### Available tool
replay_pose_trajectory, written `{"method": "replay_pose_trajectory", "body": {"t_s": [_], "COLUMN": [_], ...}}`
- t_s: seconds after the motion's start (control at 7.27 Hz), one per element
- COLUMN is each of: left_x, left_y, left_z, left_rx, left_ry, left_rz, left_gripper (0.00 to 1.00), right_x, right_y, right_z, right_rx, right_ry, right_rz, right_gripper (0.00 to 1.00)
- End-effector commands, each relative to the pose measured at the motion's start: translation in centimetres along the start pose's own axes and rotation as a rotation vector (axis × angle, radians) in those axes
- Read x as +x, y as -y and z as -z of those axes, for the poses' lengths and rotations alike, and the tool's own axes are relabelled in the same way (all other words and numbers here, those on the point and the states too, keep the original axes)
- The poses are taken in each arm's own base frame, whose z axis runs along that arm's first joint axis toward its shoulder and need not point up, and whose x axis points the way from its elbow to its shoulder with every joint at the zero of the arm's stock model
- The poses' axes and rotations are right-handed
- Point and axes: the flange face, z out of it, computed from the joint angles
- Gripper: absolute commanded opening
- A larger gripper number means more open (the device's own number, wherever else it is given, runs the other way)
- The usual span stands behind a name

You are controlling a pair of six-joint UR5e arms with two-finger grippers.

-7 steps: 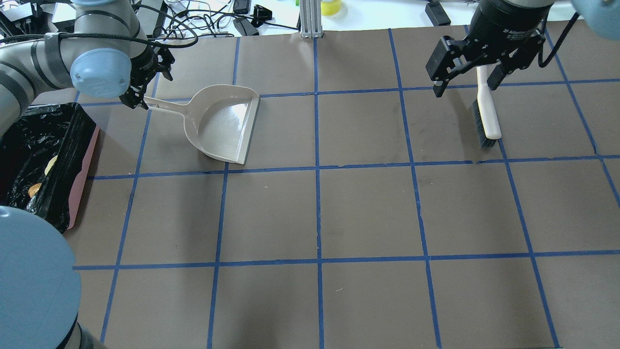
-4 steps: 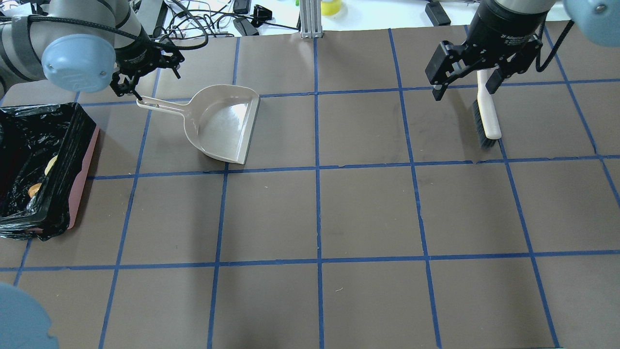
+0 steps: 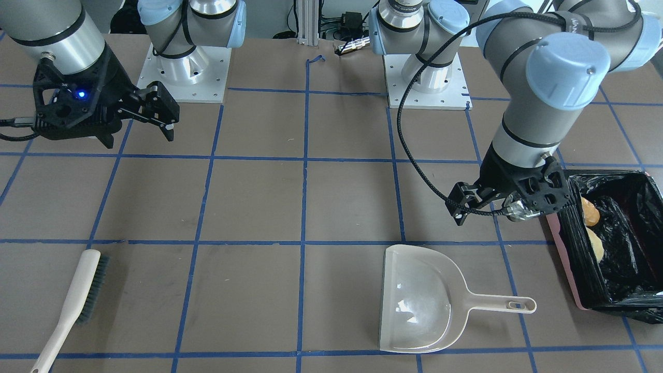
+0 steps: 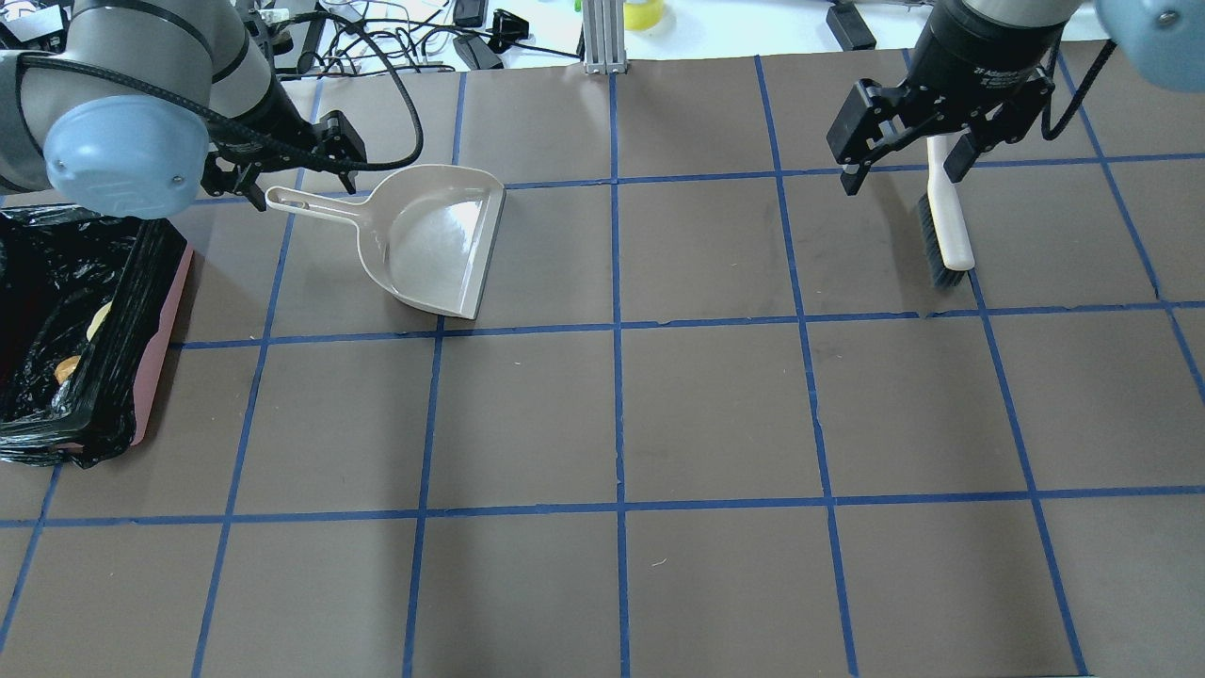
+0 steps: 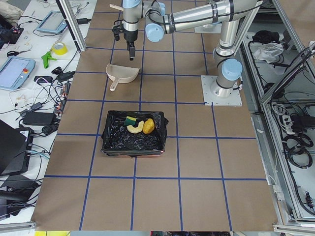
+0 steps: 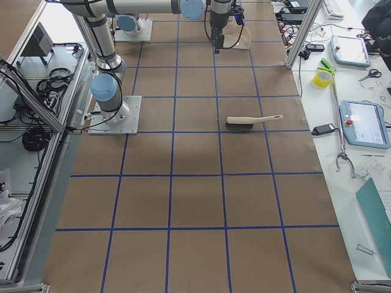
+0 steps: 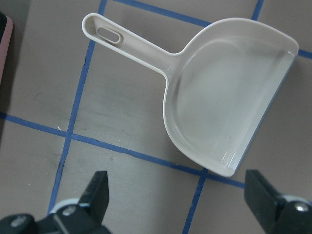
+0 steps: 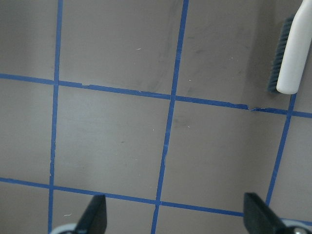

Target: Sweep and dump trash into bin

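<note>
Trash [image 5: 138, 126] shows whole in the bin [image 5: 107, 143] only from exterior left; left gripper [image 3: 510, 211] and right gripper [image 4: 902, 171] fingers spread.

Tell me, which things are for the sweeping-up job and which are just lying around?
For the job:
dustpan, brush, bin, and the trash inside it: golden lump, pastry, sponge.

Just lying about, off the mat:
yellow tape roll, tablet, cables.
</note>
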Motion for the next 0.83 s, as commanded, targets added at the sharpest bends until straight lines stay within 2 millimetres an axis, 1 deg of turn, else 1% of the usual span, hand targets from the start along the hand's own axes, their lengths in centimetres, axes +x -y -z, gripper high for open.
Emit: {"method": "replay_pose_trajectory", "body": {"t_s": [0.0, 0.14, 0.28, 0.41, 0.55, 0.69], "left_x": [-0.4, -0.5, -0.8, -0.7, -0.6, 0.7], "left_y": [-2.7, -4.2, -5.1, -5.0, -5.6, -6.0], "left_z": [4.1, 6.7, 8.1, 8.0, 8.3, 8.4], "left_rx": [-0.011, -0.022, -0.056, -0.05, -0.044, -0.043], "left_ry": [0.002, -0.003, -0.004, -0.006, -0.01, -0.021], "left_rz": [-0.059, -0.061, -0.062, -0.076, -0.077, -0.087], "left_gripper": [1.0, 1.0, 1.0, 1.0, 1.0, 1.0], "right_x": [0.0, 0.0, 0.0, 0.0, 0.0, 0.0], "right_y": [0.0, 0.0, 0.0, 0.0, 0.0, 0.0], "right_z": [0.0, 0.0, 0.0, 0.0, 0.0, 0.0], "right_rx": [-0.002, -0.003, -0.003, -0.002, -0.002, -0.002], "right_ry": [0.0, 0.0, 0.0, 0.001, 0.001, 0.001], "right_rz": [0.0, -0.002, -0.002, -0.002, -0.002, -0.002], "right_gripper": [1.0, 1.0, 1.0, 1.0, 1.0, 1.0]}}
